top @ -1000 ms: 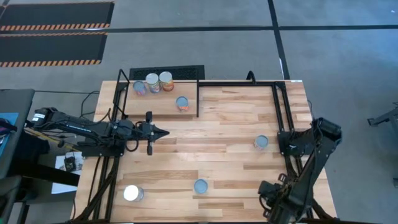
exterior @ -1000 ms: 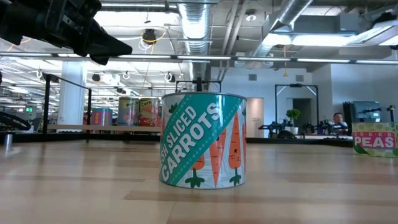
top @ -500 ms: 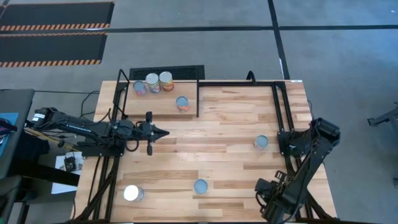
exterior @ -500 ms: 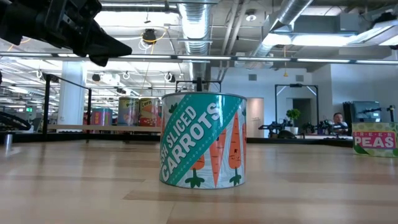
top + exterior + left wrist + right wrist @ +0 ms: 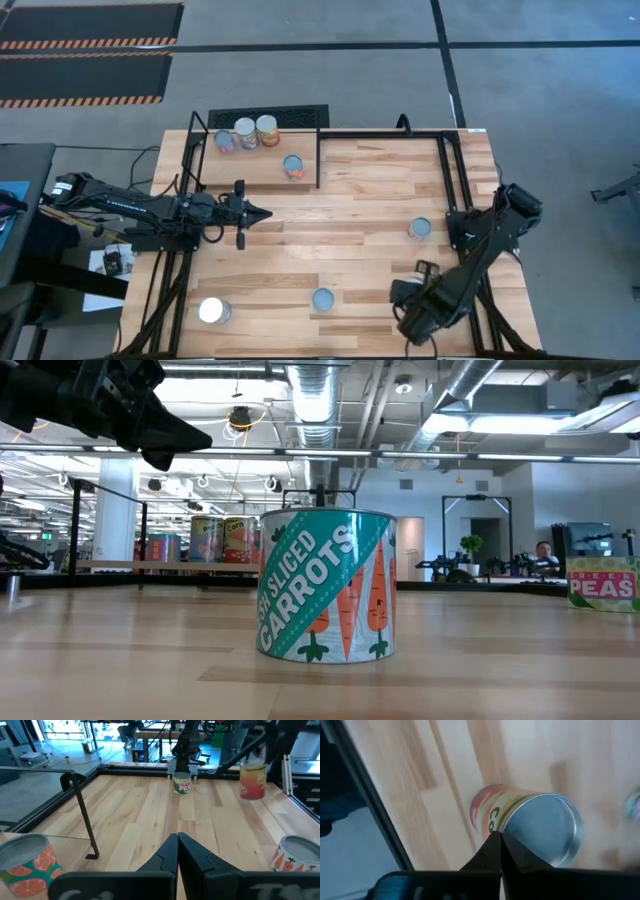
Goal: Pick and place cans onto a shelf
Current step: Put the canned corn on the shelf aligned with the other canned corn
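Right tool [image 5: 412,318], tips pressed together, holds a silver-topped can by its rim over the desk's [image 5: 370,240] near right part, while the left tool [image 5: 262,213], also pinched together, waits just off the shelf [image 5: 258,168], which carries four cans at the far left. With tips together on the rim it carries that can. Nearer stands the teal sliced-carrots can [image 5: 327,583], upright; another can [image 5: 214,311] sits near left.
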Tool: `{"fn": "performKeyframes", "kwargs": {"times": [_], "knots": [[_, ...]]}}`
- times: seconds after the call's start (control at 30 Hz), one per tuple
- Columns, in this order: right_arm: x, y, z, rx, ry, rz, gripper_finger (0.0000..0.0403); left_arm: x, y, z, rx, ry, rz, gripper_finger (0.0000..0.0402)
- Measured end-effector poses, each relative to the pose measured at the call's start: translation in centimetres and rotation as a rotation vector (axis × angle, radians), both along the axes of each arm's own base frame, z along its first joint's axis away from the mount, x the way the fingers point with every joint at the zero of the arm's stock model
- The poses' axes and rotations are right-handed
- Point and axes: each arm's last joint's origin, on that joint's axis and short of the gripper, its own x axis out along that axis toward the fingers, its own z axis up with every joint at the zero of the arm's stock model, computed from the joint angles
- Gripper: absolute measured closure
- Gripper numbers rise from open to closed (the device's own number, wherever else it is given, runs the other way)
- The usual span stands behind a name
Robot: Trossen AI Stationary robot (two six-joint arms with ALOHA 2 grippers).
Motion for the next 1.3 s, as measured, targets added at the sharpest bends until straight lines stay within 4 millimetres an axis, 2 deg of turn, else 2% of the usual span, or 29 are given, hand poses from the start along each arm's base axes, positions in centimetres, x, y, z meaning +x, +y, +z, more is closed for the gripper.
{"fn": "performKeyframes", "kwargs": {"times": [0.13,0.27,0.5,0.7,0.93,1.07,1.3], "knots": [[3.5,-2.2,2.0,-0.011,-0.115,0.106,0.0393,0.0,0.0,0.0,0.009,0.001,-0.002,0.0401],[8.0,-5.1,2.1,-0.065,-0.215,0.245,0.0399,0.0,0.0,0.0,0.009,0.002,-0.002,0.0401],[16.5,-11.3,0.1,-0.176,-0.28,0.46,0.0396,0.0,0.0,0.0,0.01,0.003,-0.002,0.0401],[21.8,-15.4,-1.3,-0.256,-0.305,0.564,0.0397,0.0,0.1,-0.1,0.021,0.016,0.014,0.0401],[24.7,-18.2,-2.6,-0.302,-0.27,0.659,0.0397,-0.3,0.2,-1.0,0.021,0.103,0.053,0.0401],[25.5,-19.4,-3.5,-0.322,-0.265,0.69,0.0396,-0.3,0.2,-1.0,0.02,0.109,0.054,0.0401],[25.8,-21.0,-3.4,-0.314,-0.286,0.695,0.0388,-0.3,0.2,-1.0,0.014,0.105,0.055,0.0401]]}}
